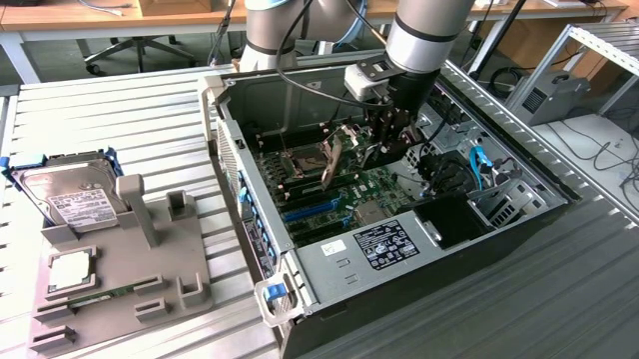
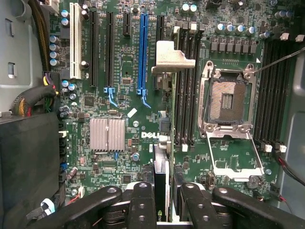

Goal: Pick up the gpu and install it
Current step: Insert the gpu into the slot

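gripper (image 2: pixel 162 200): 1, clamps gpu (image 2: pixel 161 176) (edge-on) | motherboard (image 2: pixel 119 86): 1

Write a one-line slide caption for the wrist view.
Gripper holding the gpu edge-on above the Dell motherboard, with the blue expansion slot and open CPU socket below.

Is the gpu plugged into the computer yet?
Not yet. The gripper holds the gpu on edge above the motherboard; the blue slot is empty.

Exterior high, angled down; wrist close above the shared motherboard (image 2: pixel 119 95).
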